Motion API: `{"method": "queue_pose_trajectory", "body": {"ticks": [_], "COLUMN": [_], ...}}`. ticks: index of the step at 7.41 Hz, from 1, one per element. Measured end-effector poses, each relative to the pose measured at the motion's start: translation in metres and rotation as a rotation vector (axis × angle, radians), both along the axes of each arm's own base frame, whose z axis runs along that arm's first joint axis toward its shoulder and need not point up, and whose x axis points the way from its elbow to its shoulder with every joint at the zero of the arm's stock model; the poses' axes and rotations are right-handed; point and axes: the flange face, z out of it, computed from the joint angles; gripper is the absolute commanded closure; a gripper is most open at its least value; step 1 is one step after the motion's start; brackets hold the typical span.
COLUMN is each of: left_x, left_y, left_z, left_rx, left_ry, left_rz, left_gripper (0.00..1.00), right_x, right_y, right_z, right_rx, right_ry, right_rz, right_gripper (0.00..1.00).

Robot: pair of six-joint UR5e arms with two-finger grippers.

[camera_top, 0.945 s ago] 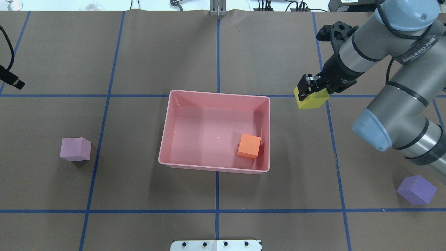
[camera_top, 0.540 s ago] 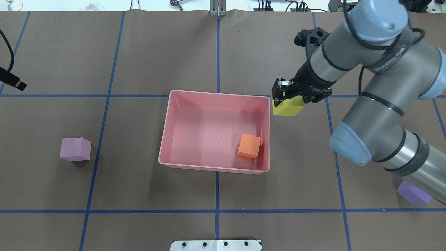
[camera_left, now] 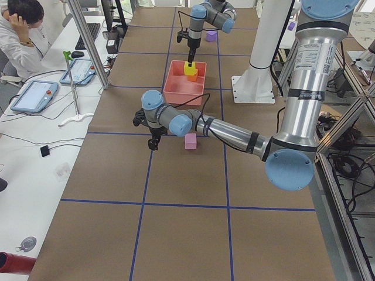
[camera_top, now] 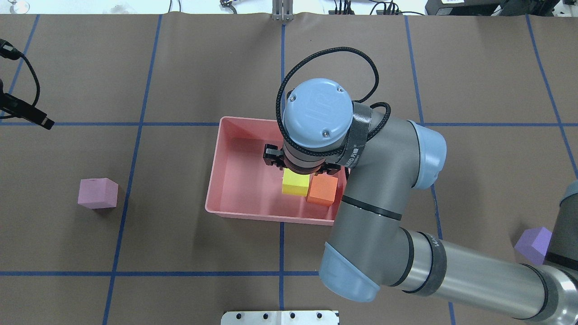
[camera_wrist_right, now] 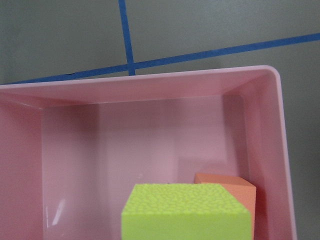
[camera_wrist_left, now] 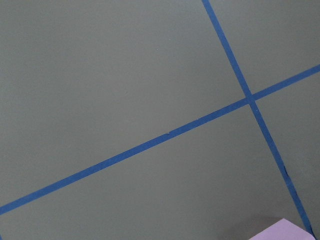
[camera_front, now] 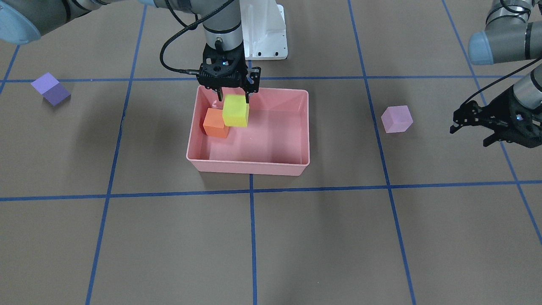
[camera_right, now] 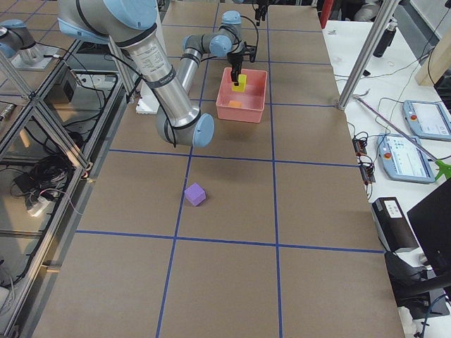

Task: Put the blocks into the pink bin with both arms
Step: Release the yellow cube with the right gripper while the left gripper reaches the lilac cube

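The right hand [camera_front: 232, 100] is opening around the yellow block [camera_front: 236, 111] and lets it go above the floor of the pink bin [camera_front: 249, 168], just beside the orange block [camera_front: 215, 123] lying inside. Whether the two blocks touch cannot be determined. In the overhead view the right arm [camera_top: 384, 216] conceals this hand, the bin's 3 o'clock wall and part of the purple block [camera_top: 533, 241], which sits on the bench [camera_top: 203, 67] at 4 o'clock from the bin. The left hand [camera_front: 469, 134] hangs empty with fingers spread, near the pale pink block [camera_front: 396, 119], which lies at 9 o'clock from the bin in the overhead view. The left wrist view shows only a cut-off corner of that block.
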Motion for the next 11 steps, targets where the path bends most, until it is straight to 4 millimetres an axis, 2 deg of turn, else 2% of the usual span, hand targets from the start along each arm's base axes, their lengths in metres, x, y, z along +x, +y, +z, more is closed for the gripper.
{"method": "queue_pose_trajectory", "body": {"ticks": [2,4,5,6,9,10,11], "left_x": [0.017,0.024,0.029,0.042,0.11,0.124,0.136], "left_y": [0.01,0.037,0.054,0.071,0.12,0.128,0.135], "left_z": [-0.003,0.013,0.022,0.023,-0.006,-0.006,-0.002], "left_rx": [-0.057,-0.139,-0.175,-0.205,-0.273,-0.28,-0.278], "left_ry": [0.036,0.08,0.091,0.089,0.068,0.039,-0.007], "left_rz": [-0.065,-0.14,-0.17,-0.201,-0.258,-0.269,-0.281], "left_gripper": [0.0,0.0,0.0,0.0,0.0,0.0,0.0], "right_x": [-0.005,0.005,0.022,0.047,0.138,0.159,0.171], "right_y": [0.003,-0.009,-0.027,-0.05,-0.116,-0.128,-0.134], "right_z": [0.0,0.008,0.018,0.031,0.09,0.106,0.116], "right_rx": [0.009,0.05,0.069,0.087,0.154,0.165,0.171], "right_ry": [0.016,0.036,0.047,0.053,0.076,0.083,0.088], "right_rz": [-0.003,-0.041,-0.072,-0.113,-0.243,-0.266,-0.279], "right_gripper": [0.0,0.0,0.0,0.0,0.0,0.0,0.0]}}
